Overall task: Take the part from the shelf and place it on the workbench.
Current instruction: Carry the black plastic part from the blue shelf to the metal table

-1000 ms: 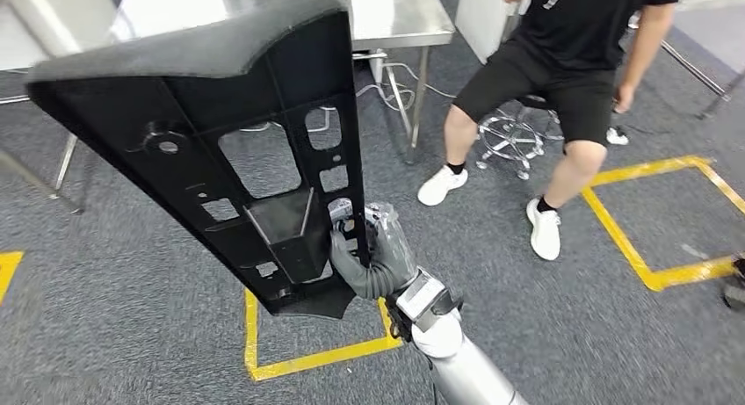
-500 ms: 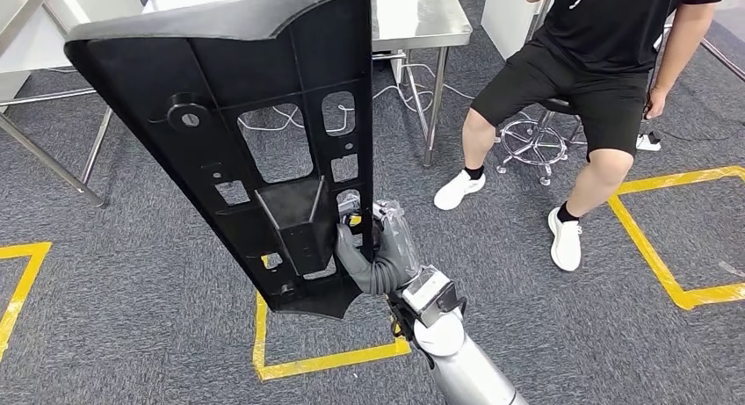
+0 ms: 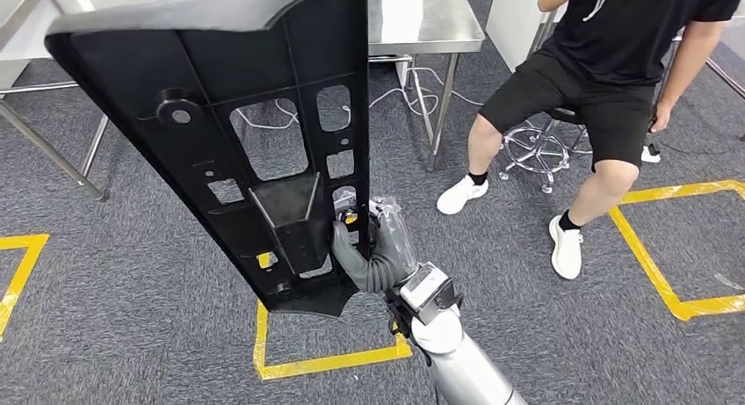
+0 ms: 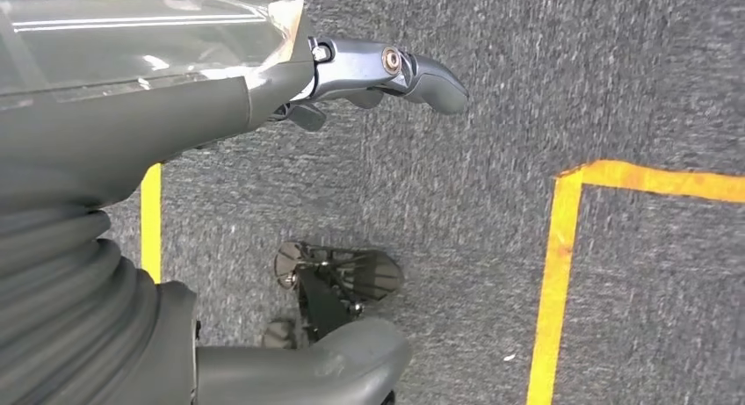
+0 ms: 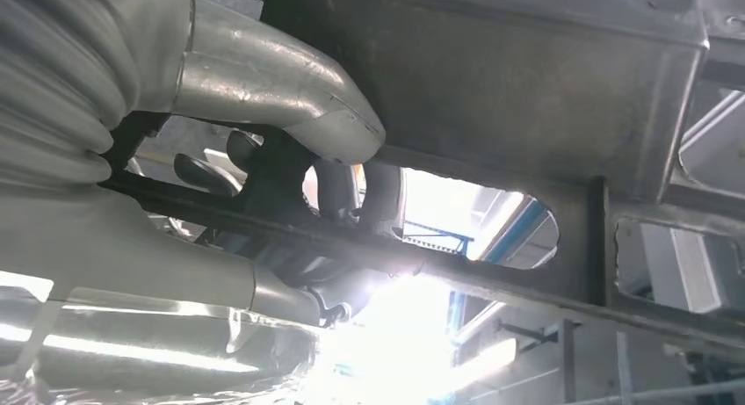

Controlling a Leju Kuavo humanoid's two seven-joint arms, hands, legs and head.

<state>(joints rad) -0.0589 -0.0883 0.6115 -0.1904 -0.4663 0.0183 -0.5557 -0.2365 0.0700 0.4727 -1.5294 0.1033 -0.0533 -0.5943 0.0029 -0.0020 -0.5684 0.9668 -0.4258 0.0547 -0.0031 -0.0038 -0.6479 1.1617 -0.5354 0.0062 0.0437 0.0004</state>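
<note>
Grey carpet below: your right hand grips the big black ribbed plastic panel low, at its 5 o'clock corner.
Stiff and probably light but top-heavy, so keep fingers hooked through the cutout; left hand holds nothing, fingers apart.

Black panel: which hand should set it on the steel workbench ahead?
Right. The right hand already grips the black panel near its lower end, with the steel workbench just beyond. The left hand hangs over the carpet, holding nothing, so probably it would need a fresh grasp.

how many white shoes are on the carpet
2, both worn by the seated person: one shoe nearer the steel table, the other shoe beside the yellow tape square.
</note>
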